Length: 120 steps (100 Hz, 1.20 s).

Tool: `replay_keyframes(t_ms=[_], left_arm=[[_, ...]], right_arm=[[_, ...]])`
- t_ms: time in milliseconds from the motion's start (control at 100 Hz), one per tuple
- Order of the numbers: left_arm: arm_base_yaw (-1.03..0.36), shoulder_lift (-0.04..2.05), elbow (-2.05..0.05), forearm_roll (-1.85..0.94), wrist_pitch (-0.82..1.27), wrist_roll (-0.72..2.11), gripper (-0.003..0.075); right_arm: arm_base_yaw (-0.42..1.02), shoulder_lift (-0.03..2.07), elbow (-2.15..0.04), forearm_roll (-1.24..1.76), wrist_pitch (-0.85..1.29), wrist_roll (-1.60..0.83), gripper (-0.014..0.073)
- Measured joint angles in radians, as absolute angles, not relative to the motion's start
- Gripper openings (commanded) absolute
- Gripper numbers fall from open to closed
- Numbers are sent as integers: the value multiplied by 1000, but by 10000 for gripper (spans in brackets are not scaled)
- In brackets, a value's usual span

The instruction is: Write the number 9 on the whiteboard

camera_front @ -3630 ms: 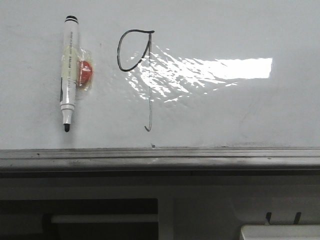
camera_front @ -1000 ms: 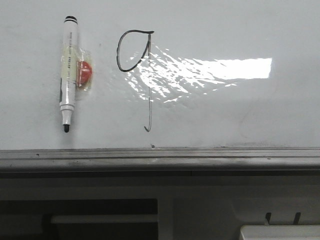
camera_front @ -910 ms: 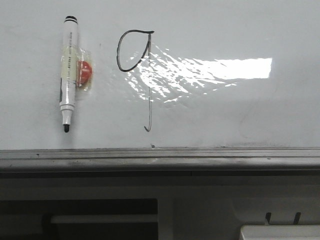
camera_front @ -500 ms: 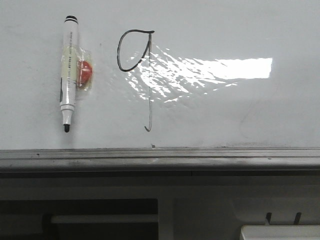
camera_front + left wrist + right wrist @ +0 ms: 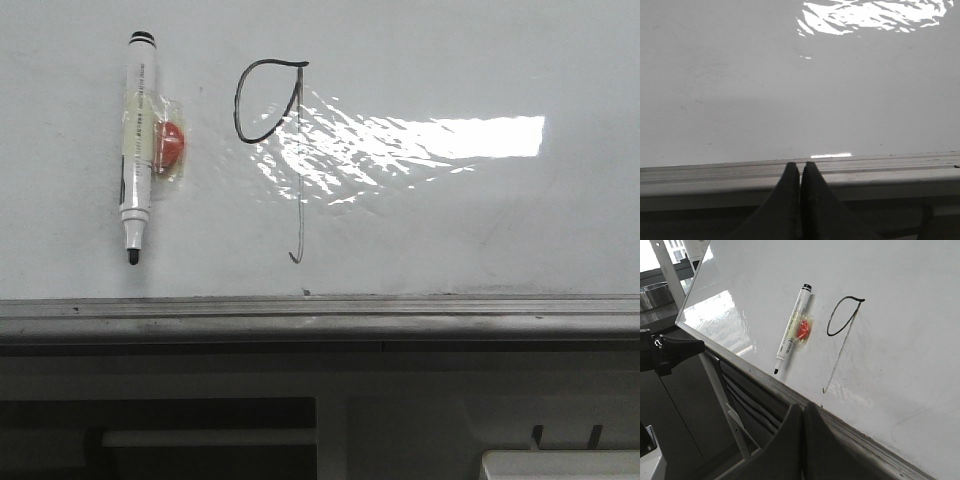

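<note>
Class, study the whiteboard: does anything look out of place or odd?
The marker lies uncapped on the whiteboard, left of the number 9, with a red blob taped to it. Otherwise nothing stands out.

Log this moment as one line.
number 9 drawn on whiteboard | marker uncapped, beside it | left gripper shut | right gripper shut

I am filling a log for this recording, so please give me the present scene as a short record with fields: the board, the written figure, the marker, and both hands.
board: whiteboard, glossy, with a bright glare patch and a grey edge strip below
figure: number 9 in thin black line, loop on top, long tail ending in a small hook
marker: white marker left of the 9, tip pointing down, lying against a red piece
left hand: shut, empty, near the board edge
right hand: shut, empty, away from the marker
task state: the 9 looks finished
</note>
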State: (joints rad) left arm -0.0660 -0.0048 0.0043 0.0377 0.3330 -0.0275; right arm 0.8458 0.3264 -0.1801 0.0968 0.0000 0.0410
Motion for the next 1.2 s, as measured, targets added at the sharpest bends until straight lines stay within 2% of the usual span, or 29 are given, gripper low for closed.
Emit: replay_keyframes(t_ms=[260,480,650,870,1060,1200], left_arm=[[-66,-5,4,38,333,-28,-20],[-66,-5,4,38,333,-28,-20],[-66,-5,4,38,333,-28,-20],[-66,-5,4,38,335,-28,-20],[-66,-5,4,38,335,-28,-20],[-66,-5,4,38,335,-28,-20]], right_arm=[[815,326,-150,28,-28,41,-69],[601,326,-18,-6,-351,41,-69],[452,325,11,0,-475,41,-69],[241,283,11,-7,-420,41,-69],[75,180,11,-19,-270,44,-69],[-20,103,11,-114,-146,153,-69]])
